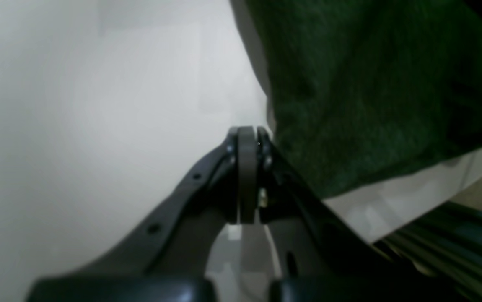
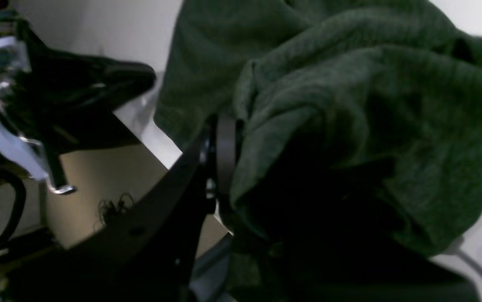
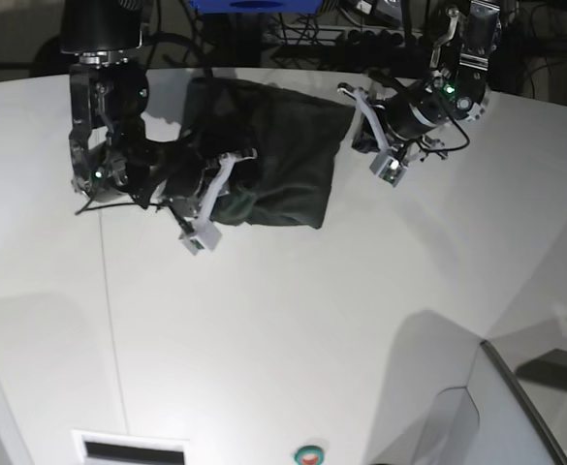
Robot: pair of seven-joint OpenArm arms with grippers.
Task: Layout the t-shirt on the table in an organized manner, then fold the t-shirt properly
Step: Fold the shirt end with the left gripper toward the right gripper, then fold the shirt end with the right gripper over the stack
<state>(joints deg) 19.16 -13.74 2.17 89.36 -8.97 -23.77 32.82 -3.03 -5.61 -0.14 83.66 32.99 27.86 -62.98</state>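
The near part of the broad, smooth white table (image 3: pixel 283 329) lies bare, crossed by a thin dark seam line (image 3: pixel 111 320) running from near to far on the left of the base view. At the near edge a small red and green round button (image 3: pixel 309 453) sits beside a white slotted panel (image 3: pixel 133 449).

Farther back, the plain dark green short-sleeved t-shirt (image 3: pixel 278 165) rests on the table toward its far side, roughly squared but bunched and rumpled along its left edge. There the right end effector (image 3: pixel 227 167), on the left of the base view, is buried in the gathered cloth; the right wrist view shows its jaws nearly together with folds of the t-shirt (image 2: pixel 350 96) pinched between them and draped over them.

On the right of the base view the left end effector (image 3: pixel 359 108) rests on the table just beside the shirt's far right corner. In the left wrist view its jaws are pressed fully together with nothing between them (image 1: pixel 247 136), the green fabric (image 1: pixel 371 84) lying just to their right.
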